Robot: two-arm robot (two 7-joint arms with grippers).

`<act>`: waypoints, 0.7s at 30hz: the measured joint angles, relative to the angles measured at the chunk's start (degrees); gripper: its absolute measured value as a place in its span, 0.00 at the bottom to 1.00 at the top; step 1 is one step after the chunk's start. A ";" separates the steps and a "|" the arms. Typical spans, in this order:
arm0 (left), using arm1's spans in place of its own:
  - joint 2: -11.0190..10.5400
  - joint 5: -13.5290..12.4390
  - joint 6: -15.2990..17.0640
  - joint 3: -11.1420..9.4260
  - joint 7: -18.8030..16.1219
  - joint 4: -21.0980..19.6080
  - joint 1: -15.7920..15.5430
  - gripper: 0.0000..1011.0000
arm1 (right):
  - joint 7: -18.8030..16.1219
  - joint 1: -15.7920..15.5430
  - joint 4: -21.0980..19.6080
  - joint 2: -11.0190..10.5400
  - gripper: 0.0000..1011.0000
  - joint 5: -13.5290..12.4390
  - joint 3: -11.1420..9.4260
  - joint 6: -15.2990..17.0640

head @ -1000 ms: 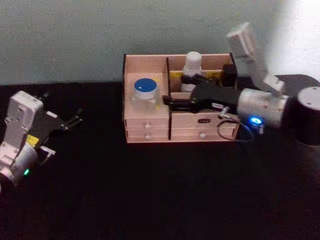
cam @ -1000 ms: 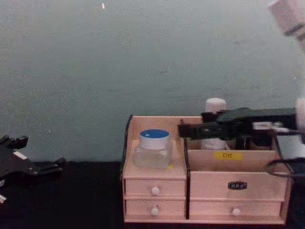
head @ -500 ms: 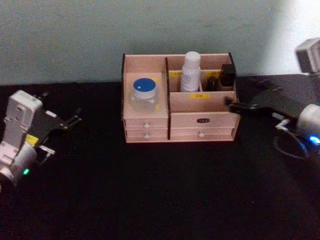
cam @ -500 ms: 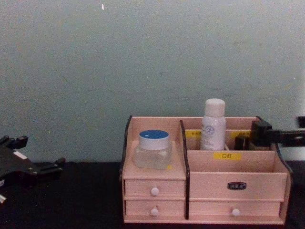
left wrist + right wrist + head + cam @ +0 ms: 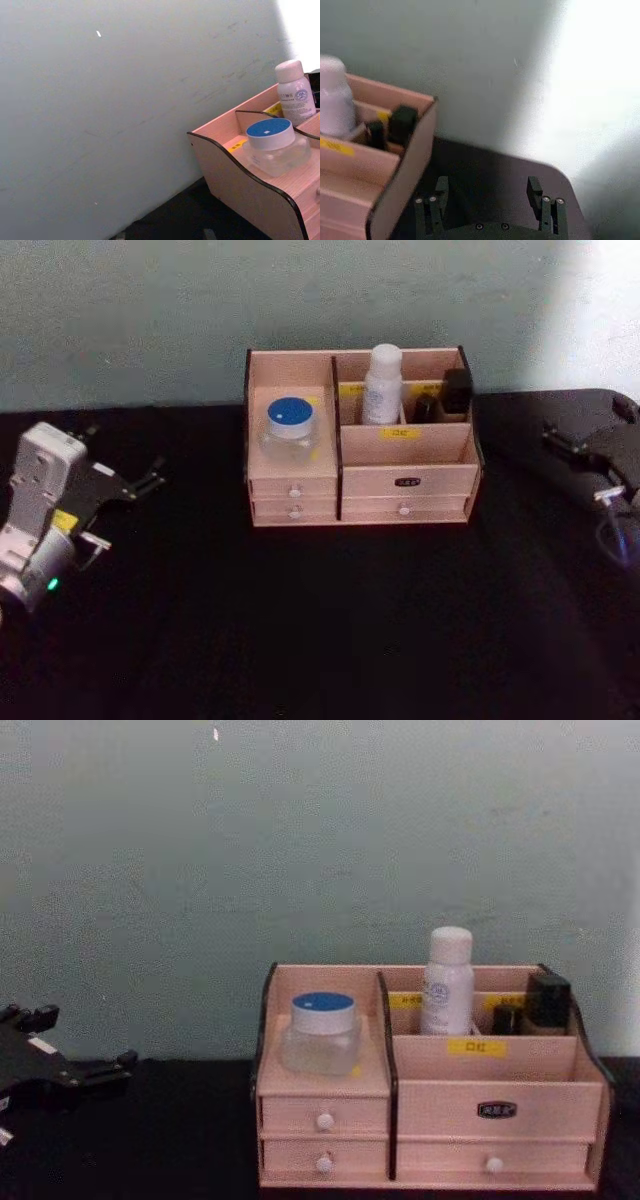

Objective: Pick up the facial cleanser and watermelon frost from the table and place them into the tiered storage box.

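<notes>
A black table [image 5: 330, 620] spans the scene before a pale wall. The tiered storage box [image 5: 405, 483] stands directly on it, toward the far edge and near the middle, drawers facing the robot, upright and square to the wall.

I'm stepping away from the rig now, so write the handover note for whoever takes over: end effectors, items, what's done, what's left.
Left end effector: open, empty, parked over the black table, left of the box.
Right end effector: open, empty, over the table to the right of the box.
Light pinkish wooden tiered storage box: against the wall, drawers shut.
Clear jar with blue lid: upright on the box's left shelf.
White bottle with white cap: upright in the rear right compartment, beside small dark items.
Done: both containers appear stowed.
Left: apparently nothing; confirm and park the arms.
</notes>
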State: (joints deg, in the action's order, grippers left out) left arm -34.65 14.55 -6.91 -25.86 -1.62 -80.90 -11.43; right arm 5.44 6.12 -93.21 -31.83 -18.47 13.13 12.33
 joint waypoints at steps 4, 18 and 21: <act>0.00 0.00 0.00 0.00 0.00 0.00 0.00 0.99 | 2.80 0.06 2.47 2.19 0.99 2.65 1.22 0.30; 0.00 0.00 0.00 0.00 0.00 0.00 0.00 0.99 | 3.84 1.00 8.04 5.79 0.99 6.06 2.77 0.96; 0.00 0.00 0.00 0.00 0.00 0.00 0.00 0.99 | 3.85 1.00 7.98 5.74 0.99 6.07 2.77 0.96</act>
State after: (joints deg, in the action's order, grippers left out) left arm -34.65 14.55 -6.91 -25.86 -1.62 -80.90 -11.43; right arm 9.29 7.12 -85.23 -26.09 -12.40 15.90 13.29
